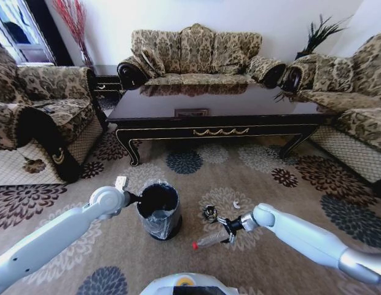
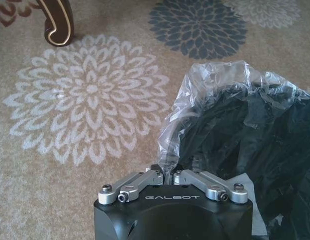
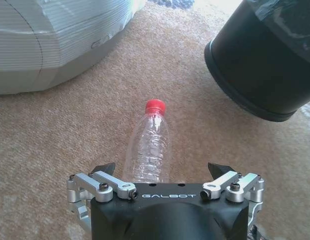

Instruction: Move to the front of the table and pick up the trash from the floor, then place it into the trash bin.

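Observation:
The trash bin, round and black with a shiny liner, stands on the carpet before the table. My left gripper is at the bin's left rim, shut on the edge of the liner bag. A clear bottle with a red cap lies on the carpet to the right of the bin. My right gripper is low over it, open, with a finger on either side of the bottle's body. Beyond lie a crumpled white paper and a small dark-and-silver item.
Patterned sofas surround the table on three sides, with armchairs at left and right. My own base sits close in front of the bottle. A curved table leg stands beyond the bin. Open carpet lies right of the bottle.

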Robot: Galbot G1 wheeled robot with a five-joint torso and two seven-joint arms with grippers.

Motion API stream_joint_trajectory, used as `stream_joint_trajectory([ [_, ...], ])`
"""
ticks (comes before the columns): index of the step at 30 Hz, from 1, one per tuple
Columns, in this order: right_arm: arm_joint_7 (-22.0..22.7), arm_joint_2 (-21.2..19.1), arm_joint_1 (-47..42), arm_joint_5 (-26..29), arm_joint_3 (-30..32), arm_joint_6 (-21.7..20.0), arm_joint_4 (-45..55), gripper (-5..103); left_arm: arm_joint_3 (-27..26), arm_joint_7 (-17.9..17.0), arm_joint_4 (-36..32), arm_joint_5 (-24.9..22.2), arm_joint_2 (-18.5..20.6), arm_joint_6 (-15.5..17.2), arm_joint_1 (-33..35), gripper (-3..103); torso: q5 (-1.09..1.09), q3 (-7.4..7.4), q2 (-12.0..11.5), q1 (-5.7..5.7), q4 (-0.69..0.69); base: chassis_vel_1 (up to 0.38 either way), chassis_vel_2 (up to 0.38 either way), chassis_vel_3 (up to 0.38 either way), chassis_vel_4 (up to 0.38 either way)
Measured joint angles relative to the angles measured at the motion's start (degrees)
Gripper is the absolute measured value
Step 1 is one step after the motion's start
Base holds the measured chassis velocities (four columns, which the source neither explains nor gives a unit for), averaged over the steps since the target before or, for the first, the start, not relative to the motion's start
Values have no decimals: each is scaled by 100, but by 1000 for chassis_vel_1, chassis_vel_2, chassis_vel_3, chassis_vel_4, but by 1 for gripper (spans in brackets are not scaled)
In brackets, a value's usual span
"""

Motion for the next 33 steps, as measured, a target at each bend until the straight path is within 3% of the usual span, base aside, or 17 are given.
stream_joint_trajectory([
  [14,-80,461,89,-205,-166,115,-761,100,-8,57,29,-2,-24,0,-30,4,1,0,0,0,0,0,0,0,0],
  [21,-332,666,183,-320,-267,224,-1163,103,-3,39,-34,-10,-22,0,-22,4,1,0,0,0,0,0,0,0,0],
  [26,-346,764,239,-339,-320,266,-1305,90,-20,36,-40,-8,-15,0,3,4,1,0,0,0,2,0,0,0,0],
  [29,-356,797,251,-338,-330,292,-1369,73,-41,36,-44,-8,-15,0,4,4,1,0,0,0,0,0,0,0,0],
  [33,-360,817,236,-341,-313,304,-1397,62,-46,37,-37,-9,-19,0,10,4,0,0,0,0,0,0,0,0,0],
])
